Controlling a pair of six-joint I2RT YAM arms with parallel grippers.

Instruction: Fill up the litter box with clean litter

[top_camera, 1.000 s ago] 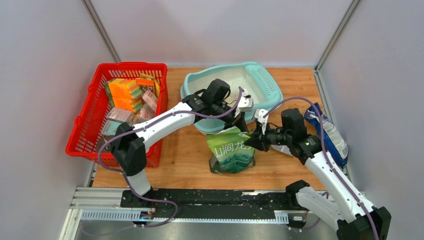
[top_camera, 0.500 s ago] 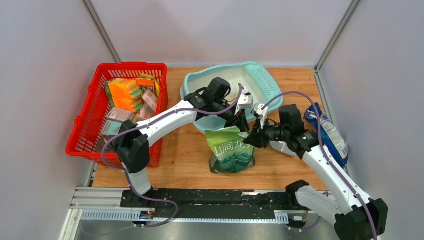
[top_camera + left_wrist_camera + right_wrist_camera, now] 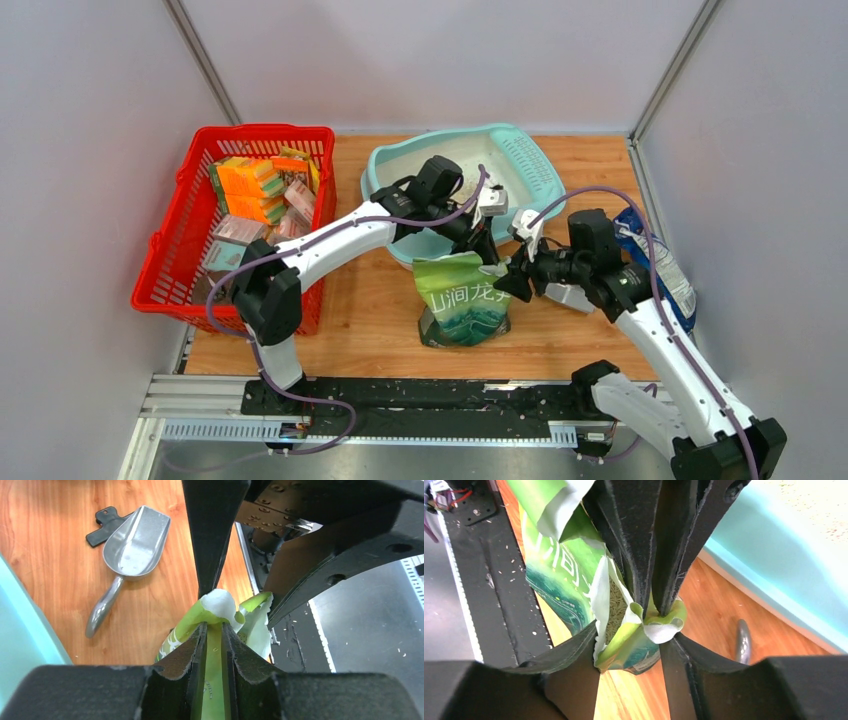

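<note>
The box [image 3: 374, 182] is a pale teal rounded tray with a wide rim, whitish inside, with a perforated panel [image 3: 532, 165] at its right end. It sits at the back of the desk [image 3: 370, 300], just right of the red basket [image 3: 165, 262]. Beige litter [image 3: 819, 500] lies as a grainy layer on its floor. More grains show inside the torn-open green bag [image 3: 462, 300], which stands just in front of the box. The left tool [image 3: 214, 630] pinches the bag's top edge. The right tool [image 3: 631, 645] is spread, a finger on either side of the bag's corner. A metal scoop [image 3: 132, 545] lies on the desk near the box.
</note>
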